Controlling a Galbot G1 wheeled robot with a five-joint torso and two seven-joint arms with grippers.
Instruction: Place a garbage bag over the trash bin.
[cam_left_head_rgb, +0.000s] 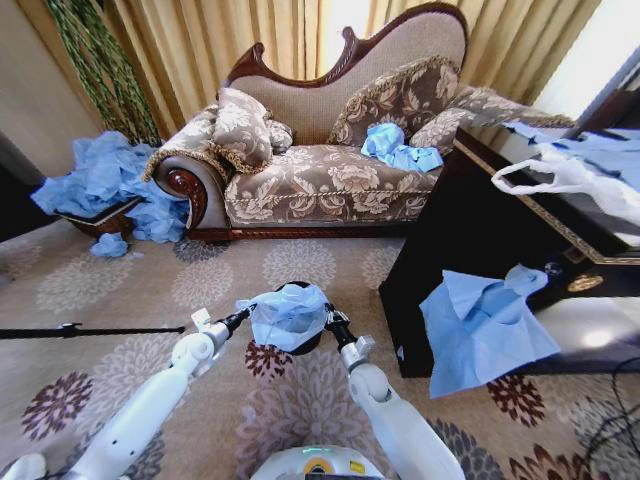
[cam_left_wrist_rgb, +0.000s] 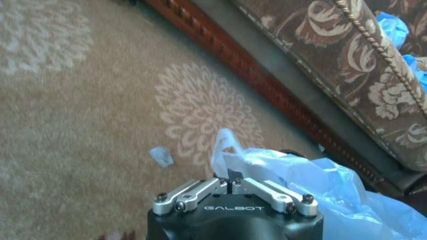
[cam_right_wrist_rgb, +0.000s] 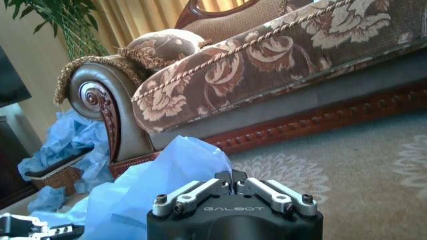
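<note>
The light-blue crinkly garbage bag (cam_left_head_rgb: 288, 314) is bunched on top of the black trash bin (cam_left_head_rgb: 303, 347), which stands on the carpet just in front of me and shows as a dark sliver beneath the plastic. My left gripper (cam_left_head_rgb: 243, 317) is shut on the bag's left edge, and my right gripper (cam_left_head_rgb: 331, 321) is shut on its right edge. In the left wrist view the left gripper (cam_left_wrist_rgb: 231, 176) pinches a fold of the bag (cam_left_wrist_rgb: 303, 180). In the right wrist view the right gripper (cam_right_wrist_rgb: 231, 176) pinches the bag (cam_right_wrist_rgb: 167, 185).
A patterned sofa (cam_left_head_rgb: 320, 180) stands behind, with blue bags (cam_left_head_rgb: 400, 148) on its seat. More blue bags (cam_left_head_rgb: 110, 180) are heaped at the left. A black cabinet (cam_left_head_rgb: 470, 240) at the right carries a white loop-handled bag (cam_left_head_rgb: 570, 175). A larger flat blue bag (cam_left_head_rgb: 480, 325) lies against it. A black rod (cam_left_head_rgb: 90, 330) lies on the carpet.
</note>
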